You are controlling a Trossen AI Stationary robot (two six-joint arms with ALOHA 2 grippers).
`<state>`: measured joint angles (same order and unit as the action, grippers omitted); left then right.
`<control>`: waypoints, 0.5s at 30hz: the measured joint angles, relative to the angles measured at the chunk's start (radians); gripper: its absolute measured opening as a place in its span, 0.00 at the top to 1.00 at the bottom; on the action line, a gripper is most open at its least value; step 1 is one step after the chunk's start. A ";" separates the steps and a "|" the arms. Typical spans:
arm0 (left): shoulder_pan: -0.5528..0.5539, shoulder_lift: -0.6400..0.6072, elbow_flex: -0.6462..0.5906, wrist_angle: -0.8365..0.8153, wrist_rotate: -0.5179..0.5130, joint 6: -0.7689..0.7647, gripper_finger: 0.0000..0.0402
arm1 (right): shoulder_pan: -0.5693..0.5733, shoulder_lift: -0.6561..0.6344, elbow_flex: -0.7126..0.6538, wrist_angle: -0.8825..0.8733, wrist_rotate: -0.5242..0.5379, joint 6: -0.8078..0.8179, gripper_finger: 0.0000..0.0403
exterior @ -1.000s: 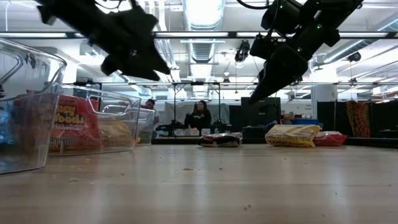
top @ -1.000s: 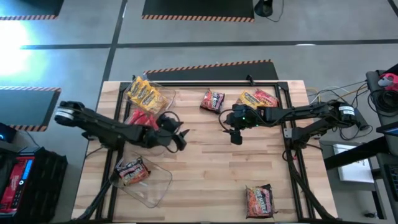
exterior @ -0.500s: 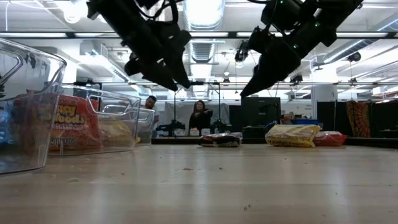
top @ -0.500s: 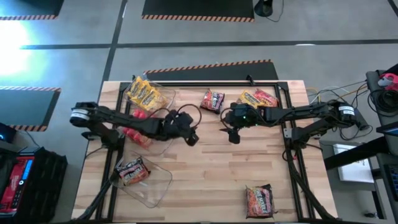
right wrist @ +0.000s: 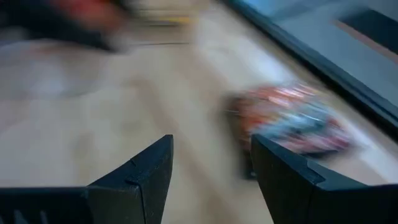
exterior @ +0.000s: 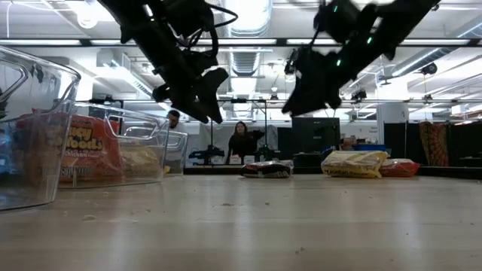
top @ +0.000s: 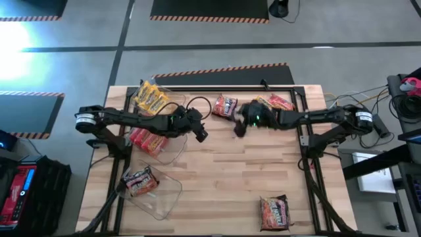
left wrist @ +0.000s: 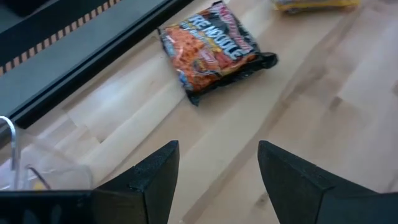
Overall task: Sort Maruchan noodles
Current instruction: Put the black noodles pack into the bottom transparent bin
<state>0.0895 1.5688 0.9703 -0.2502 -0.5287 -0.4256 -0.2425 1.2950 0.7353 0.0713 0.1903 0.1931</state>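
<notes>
Fingers first: my left gripper [left wrist: 217, 171] hangs in the air with its jaws apart and nothing between them, and my right gripper [right wrist: 211, 168] is the same, parted and empty. Both hover close to the dark-edged red packet [top: 225, 106], which lies flat on the table [top: 223, 178] near its far edge, and I take that packet as my landmark. My left gripper [top: 199, 131] is just on the bin side of it and a little nearer the camera; my right gripper [top: 239, 125] is just on its other side. Beyond it on the right-arm side lie a yellow packet [top: 261, 104] and a red packet [top: 281, 103], touching or overlapping. Well on its near side, another red packet [top: 274, 212] lies alone. The clear bins [top: 164, 148] on the left-arm side already hold packets. I judge the reach is in hand; next, one gripper must drop, straddle the packet and close.
</notes>
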 joint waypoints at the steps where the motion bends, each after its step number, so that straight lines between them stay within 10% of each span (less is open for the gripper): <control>1: 0.001 0.000 -0.003 0.002 -0.001 0.005 0.50 | -0.035 0.013 0.000 0.003 0.008 0.030 0.50; 7: -0.001 0.000 -0.028 0.039 0.000 0.051 0.50 | -0.188 0.168 0.004 0.207 -0.189 0.097 0.50; 15: 0.000 0.000 -0.061 0.033 0.000 0.053 0.50 | -0.244 0.390 0.135 0.213 -0.188 0.064 0.50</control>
<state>0.0895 1.5688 0.9097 -0.2173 -0.5289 -0.3725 -0.4863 1.6852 0.8706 0.2841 0.0025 0.2573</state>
